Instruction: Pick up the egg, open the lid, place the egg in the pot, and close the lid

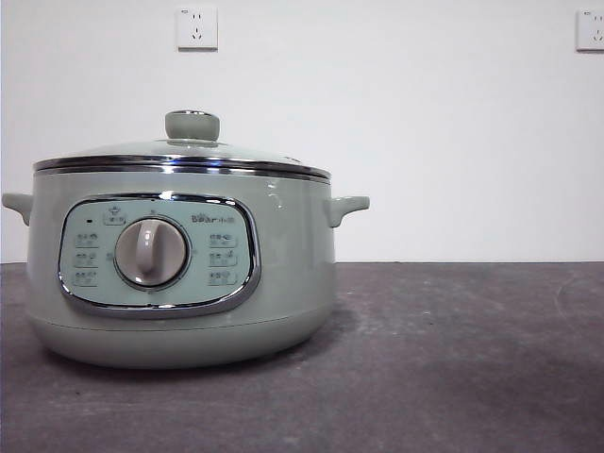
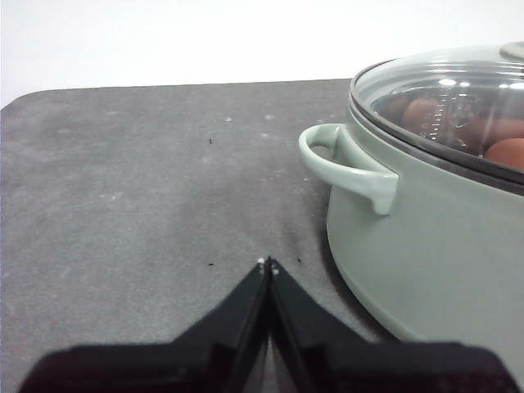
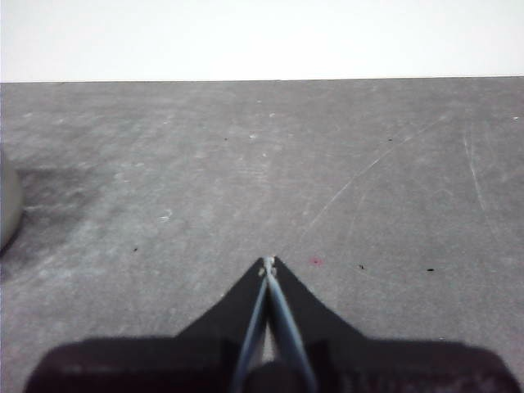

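1. Front camera: pot [image 1: 179, 274] standing on the grey table [image 1: 453, 359], lid [image 1: 184, 156] seated on its rim, green knob [image 1: 192, 125] on top; contents hidden, no arm in sight.
2. Left wrist camera only: through the glass lid [image 2: 446, 98], egg [image 2: 506, 153] resting inside the pot [image 2: 426, 246], other brownish rounded shapes blurred beside it.
3. Left gripper [image 2: 268, 264]: jaws pressed together, empty, low over the table near the pot's side handle [image 2: 348, 164].
4. Right gripper [image 3: 268, 264]: jaws together, empty, over bare table; only a sliver of pot [image 3: 6, 205] at the edge.
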You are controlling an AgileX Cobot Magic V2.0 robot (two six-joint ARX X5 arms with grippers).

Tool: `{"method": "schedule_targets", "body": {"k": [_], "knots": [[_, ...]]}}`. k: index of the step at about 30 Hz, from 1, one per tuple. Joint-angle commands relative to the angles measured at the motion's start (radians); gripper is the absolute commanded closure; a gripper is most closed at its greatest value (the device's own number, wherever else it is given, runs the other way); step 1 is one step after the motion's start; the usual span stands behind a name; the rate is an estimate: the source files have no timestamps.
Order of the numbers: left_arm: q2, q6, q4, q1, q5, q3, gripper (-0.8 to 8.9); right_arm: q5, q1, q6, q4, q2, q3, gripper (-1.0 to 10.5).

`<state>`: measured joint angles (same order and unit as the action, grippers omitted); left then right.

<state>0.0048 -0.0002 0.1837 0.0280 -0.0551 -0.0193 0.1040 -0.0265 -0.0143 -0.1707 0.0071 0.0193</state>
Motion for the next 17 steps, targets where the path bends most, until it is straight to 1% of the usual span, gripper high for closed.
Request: {"method": "schedule_targets", "body": {"k": [1, 17], "knots": [[-0.003, 0.002, -0.003, -0.003, 0.002, 0.016, 8.16, -0.003, -0.001, 0.01, -0.004, 0.0, -0.013, 9.5], [-0.003, 0.002, -0.003, -0.003, 0.002, 0.016, 8.17, -0.003, -0.001, 0.01, -0.004, 0.0, -0.013, 9.5]]}}
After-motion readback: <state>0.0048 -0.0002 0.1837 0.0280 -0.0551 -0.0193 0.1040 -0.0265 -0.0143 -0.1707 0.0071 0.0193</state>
